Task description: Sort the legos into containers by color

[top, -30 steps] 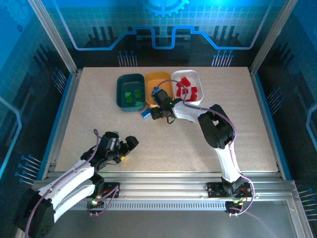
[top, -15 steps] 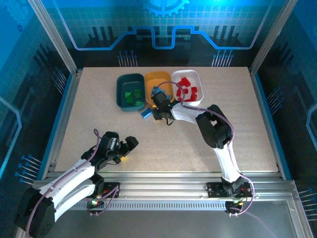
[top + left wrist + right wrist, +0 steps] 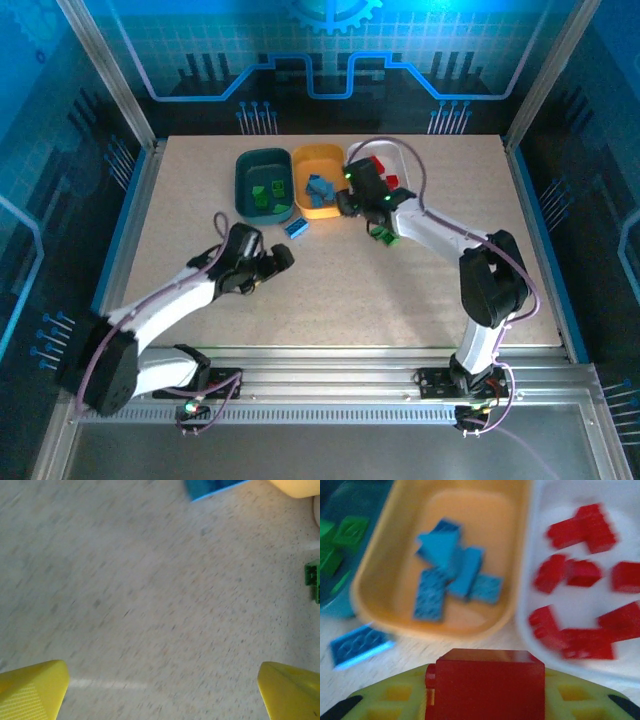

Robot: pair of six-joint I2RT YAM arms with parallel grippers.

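In the top view, metal rails bound the table (image 3: 190, 200) on the near, left and right sides. Wide bare room lies left of and nearer than the orange-yellow tray (image 3: 315, 160). The dark teal tray (image 3: 245, 185) sits against that tray's left side and the white tray (image 3: 400, 155) against its right. Half a second ago the right end effector (image 3: 347, 203) hung off the orange-yellow tray's near-left corner, beside the blue brick (image 3: 296, 228); now it sits off the near-right corner. The left end effector (image 3: 278, 258) has reached forward toward the tray. A green brick (image 3: 383, 234) lies on the table nearer than the tray's right corner, just beside the right forearm. The blue brick's long axis runs slantwise.

From the left wrist we see the yellow pads (image 3: 32, 687) released, wide apart over bare table. The blue brick is at the top edge and the green brick at the right edge.

From the right wrist, the right end effector is clenched on a red brick (image 3: 490, 680), its long axis crosswise between the fingers, just short of the orange-yellow tray's near rim. Blue bricks (image 3: 452, 577) lie jumbled inside that tray, and red bricks (image 3: 580, 530) lie in the white tray.
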